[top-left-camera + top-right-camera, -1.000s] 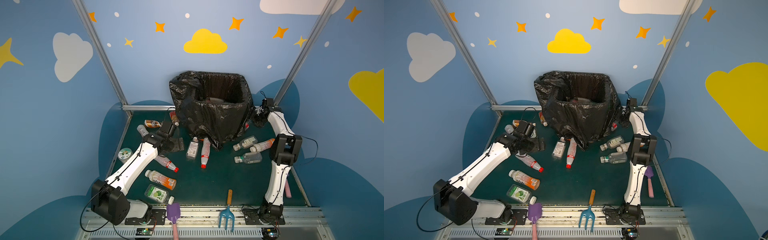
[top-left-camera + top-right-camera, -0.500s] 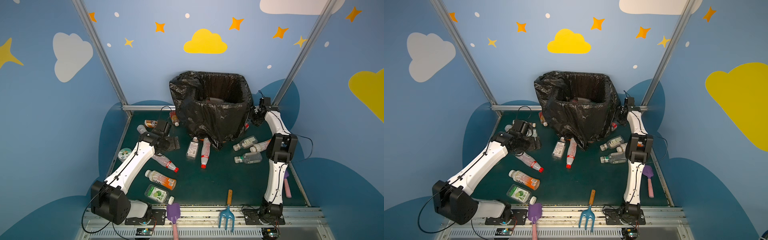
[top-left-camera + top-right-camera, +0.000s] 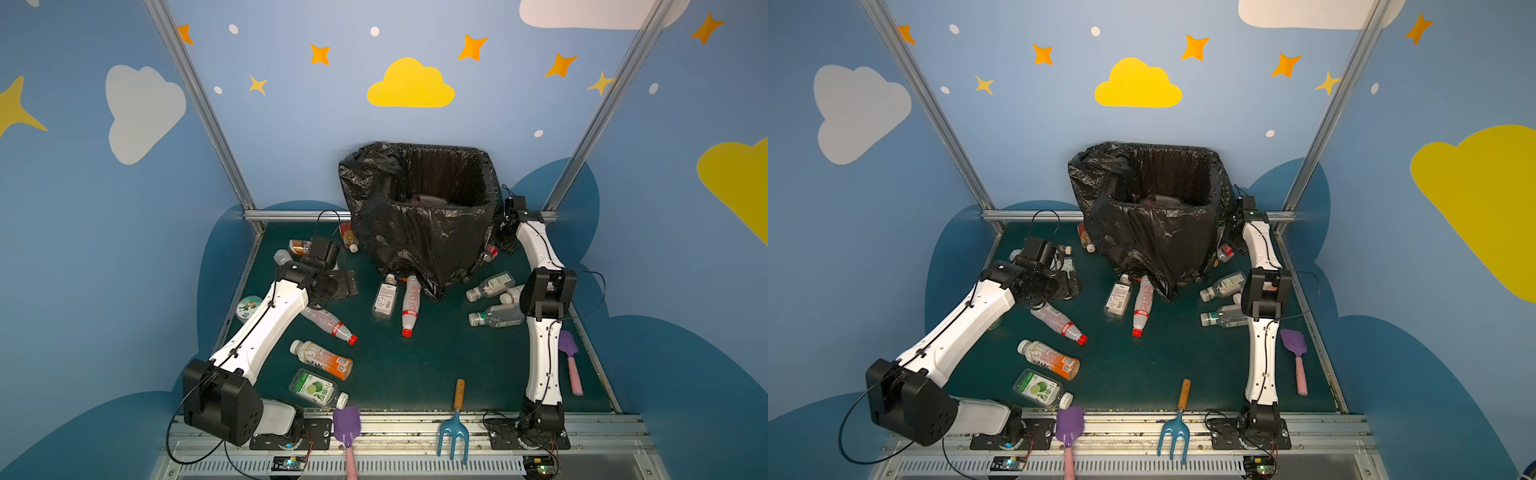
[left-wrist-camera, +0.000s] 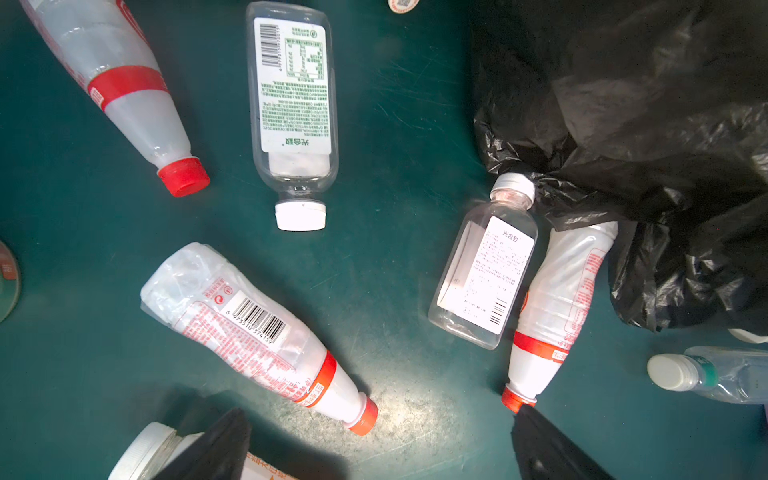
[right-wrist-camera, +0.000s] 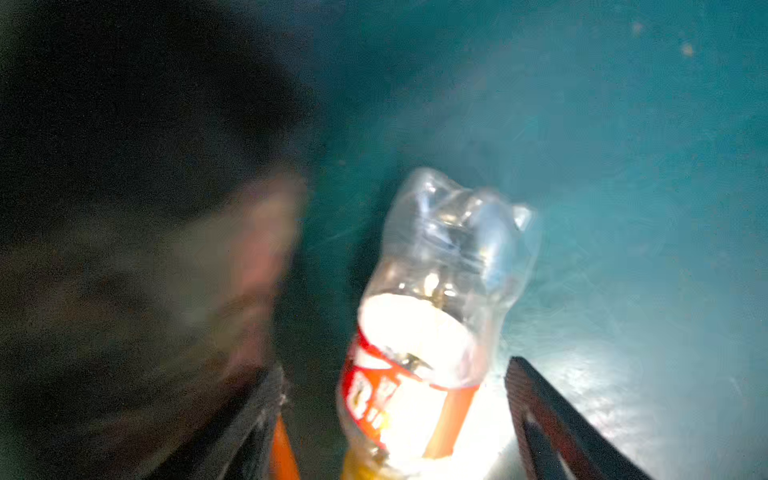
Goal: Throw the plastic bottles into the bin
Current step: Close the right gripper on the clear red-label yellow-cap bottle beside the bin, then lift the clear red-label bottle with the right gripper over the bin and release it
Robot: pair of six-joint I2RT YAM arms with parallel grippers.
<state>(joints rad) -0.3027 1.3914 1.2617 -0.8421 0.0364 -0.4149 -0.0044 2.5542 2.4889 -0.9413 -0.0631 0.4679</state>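
The bin (image 3: 415,237) with its black bag stands at the back of the green floor in both top views. Several plastic bottles lie around it. My left gripper (image 3: 334,286) hovers open left of the bin. In the left wrist view, a crushed red-capped bottle (image 4: 249,328) lies just beyond the left gripper (image 4: 382,449), with nothing between the fingers. My right gripper (image 3: 500,237) is low beside the bin's right wall. In the right wrist view it (image 5: 395,436) is open, and a clear bottle with a red-orange label (image 5: 432,332) lies between its fingers with gaps on both sides.
Purple shovels (image 3: 347,424) (image 3: 568,359) and a blue rake (image 3: 455,432) lie near the front rail and right edge. A round green-white jar (image 3: 248,307) sits by the left wall. More bottles (image 3: 322,359) (image 3: 494,318) lie under both arms. Blue walls close in on three sides.
My right arm has reached a little further back along the bin's side, its elbow shifting left. My left arm has drawn slightly left. Both grippers' jaws stand as before.
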